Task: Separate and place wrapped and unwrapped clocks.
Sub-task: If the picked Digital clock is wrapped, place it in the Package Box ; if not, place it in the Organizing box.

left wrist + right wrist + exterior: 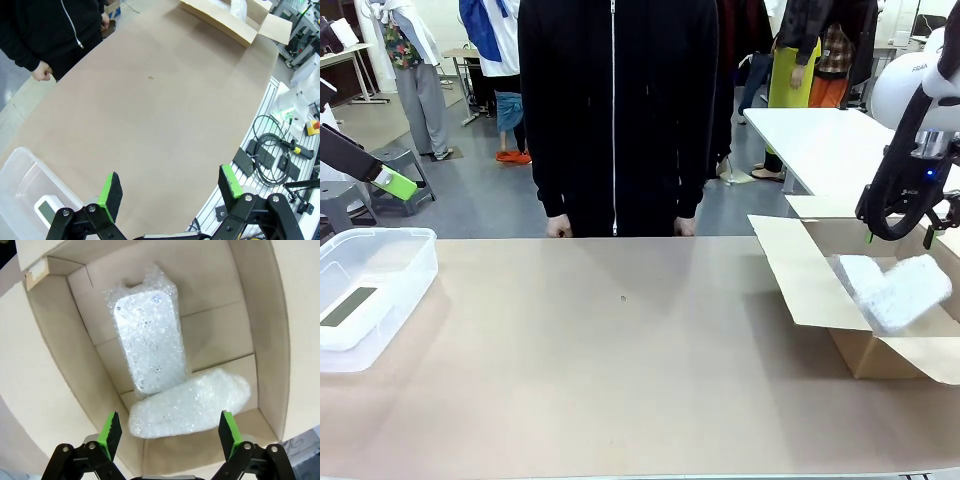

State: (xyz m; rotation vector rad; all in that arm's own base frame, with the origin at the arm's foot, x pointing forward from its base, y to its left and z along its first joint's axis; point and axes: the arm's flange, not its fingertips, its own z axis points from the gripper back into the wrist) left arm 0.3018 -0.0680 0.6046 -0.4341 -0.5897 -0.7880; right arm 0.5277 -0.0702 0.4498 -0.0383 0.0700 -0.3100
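Two grippers, both with jaws spread wide, nothing held. Right gripper (170, 434) hangs above open cardboard box (60, 385) – two bubble-wrapped clocks inside. Nearer bundle (192, 405) lies directly below pads, long axis running pad to pad; farther bundle (150, 340) lies crosswise to it, one end tucked against it. Left gripper (172, 192) hovers over bare table (165, 115), beside clear plastic bin (395, 255) holding unwrapped clock (47, 206). Judgement – sorting looks complete; if any bundle needs moving, right arm nearer.
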